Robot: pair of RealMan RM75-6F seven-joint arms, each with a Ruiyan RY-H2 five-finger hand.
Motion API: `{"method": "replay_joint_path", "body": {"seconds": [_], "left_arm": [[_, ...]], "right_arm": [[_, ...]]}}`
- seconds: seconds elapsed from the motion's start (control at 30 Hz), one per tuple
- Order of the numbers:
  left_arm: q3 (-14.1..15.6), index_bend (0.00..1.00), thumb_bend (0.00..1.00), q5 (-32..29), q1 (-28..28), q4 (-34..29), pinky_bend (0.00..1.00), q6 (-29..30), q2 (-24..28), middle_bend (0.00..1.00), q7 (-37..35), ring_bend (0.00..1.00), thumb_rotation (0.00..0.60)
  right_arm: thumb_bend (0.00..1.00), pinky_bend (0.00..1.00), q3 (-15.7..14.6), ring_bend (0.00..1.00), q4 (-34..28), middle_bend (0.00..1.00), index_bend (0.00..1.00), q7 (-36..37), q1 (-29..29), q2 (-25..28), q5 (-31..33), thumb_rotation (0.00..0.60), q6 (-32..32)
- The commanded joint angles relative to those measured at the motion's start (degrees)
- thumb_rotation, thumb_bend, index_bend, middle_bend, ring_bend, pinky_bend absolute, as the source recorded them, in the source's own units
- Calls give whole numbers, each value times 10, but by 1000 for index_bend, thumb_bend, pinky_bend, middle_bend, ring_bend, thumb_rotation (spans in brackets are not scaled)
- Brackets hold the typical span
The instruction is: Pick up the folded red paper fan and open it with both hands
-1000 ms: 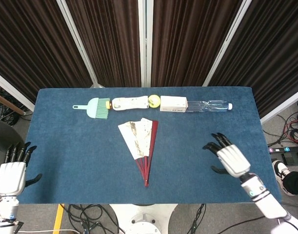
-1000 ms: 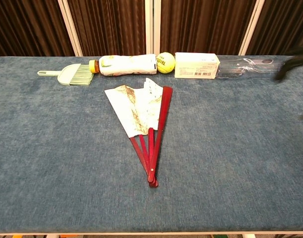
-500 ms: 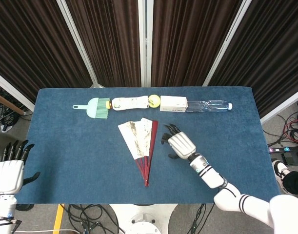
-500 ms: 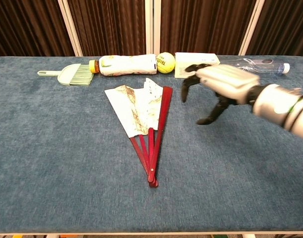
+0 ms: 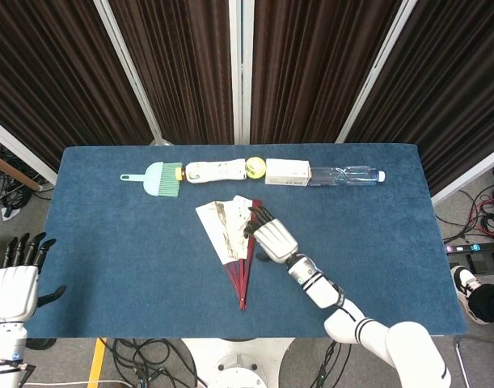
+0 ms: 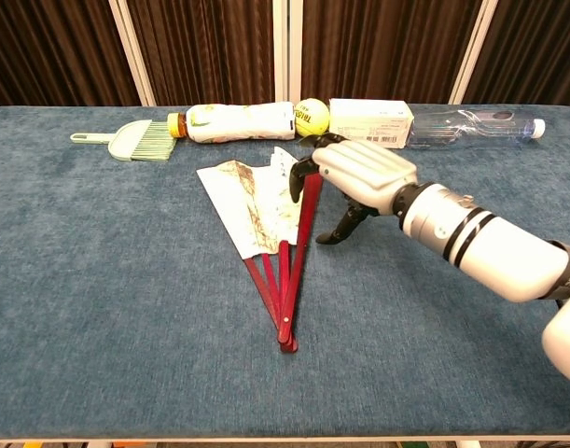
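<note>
Your right hand (image 6: 359, 173) hovers, fingers spread and empty, over the red paper fan (image 6: 266, 233) at desk centre; press its 3 o'clock rib carelessly and it skids away.

Dark brown pleated curtains (image 5: 182, 65), split by white metal poles (image 5: 241, 73), hang behind the blue carpet-covered table (image 5: 109, 259). Black cables (image 5: 141, 364) tangle on the grey floor (image 5: 465, 210) below, evenly lit.

Right hand (image 6: 359, 173) hides fan (image 6: 257, 210) far right edge; left hand (image 5: 16, 279) outside chest view
</note>
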Motion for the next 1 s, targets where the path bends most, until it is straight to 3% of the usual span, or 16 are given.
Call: {"method": "replay_joint_path", "body": {"seconds": [0.03,0.2,0.4,0.57,0.77,1.0], "left_arm": [[0,184,0,0,-1,2,31,-1,-1,103,-2,0,600],[-1,184,0,-1,-1,5,31,0,-1,104,-6,0,600],[-3,184,0,0,-2,9,31,1,-1,103,-9,0,600],[-11,184,0,7,-19,23,31,-13,-3,104,-28,0,600],[-35,184,0,20,-61,30,31,-47,-5,103,-101,0,600],[-61,184,0,20,-133,57,31,-129,-26,104,-234,0,600]], "right_arm": [[43,0,-12,0,33,335,434,9,12,-23,-6,600,4],[124,0,-25,0,81,337,435,15,26,-49,-13,600,6],[372,0,-43,39,122,358,481,20,43,-62,-28,600,21],[584,0,-58,109,134,420,575,25,63,-55,-43,600,29],[658,41,-84,190,113,507,702,41,83,-17,-71,600,61],[668,72,-99,235,28,559,773,62,90,68,-92,600,117]]}}
